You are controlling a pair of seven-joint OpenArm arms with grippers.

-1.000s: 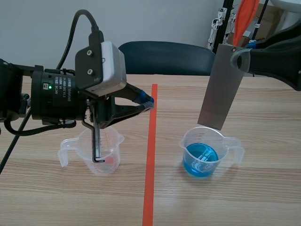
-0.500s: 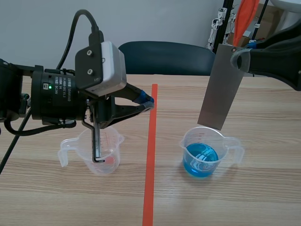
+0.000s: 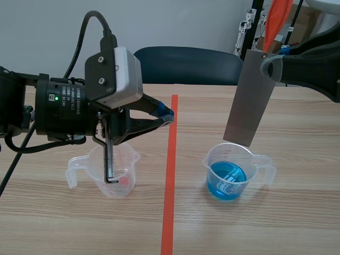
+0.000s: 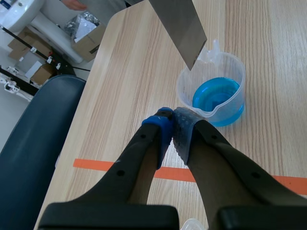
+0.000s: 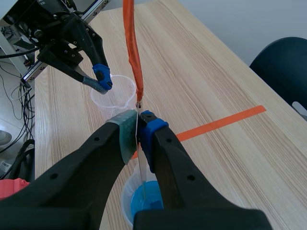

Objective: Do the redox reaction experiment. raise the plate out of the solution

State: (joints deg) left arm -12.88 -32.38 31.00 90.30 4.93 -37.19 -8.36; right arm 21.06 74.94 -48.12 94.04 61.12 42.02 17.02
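A grey metal plate [image 3: 249,98] hangs upright over a clear beaker of blue solution [image 3: 229,172], its lower edge about level with the beaker's rim and out of the liquid. My right gripper [image 3: 266,65] is shut on the plate's top corner. In the right wrist view the plate [image 5: 142,167] shows edge-on between my right gripper's [image 5: 137,125] pads, above the blue beaker [image 5: 139,203]. My left gripper [image 3: 166,114] is shut on nothing, above the table left of the orange tape. From the left wrist view, my left gripper [image 4: 172,125] points toward the plate [image 4: 180,24] and blue beaker [image 4: 216,96].
A second clear beaker [image 3: 109,171] stands under the left arm, with a metal bracket of the left gripper in front of it. An orange tape line [image 3: 170,175] divides the table. A dark blue chair [image 3: 186,64] stands behind the table. An orange strap [image 5: 132,48] hangs by the right gripper.
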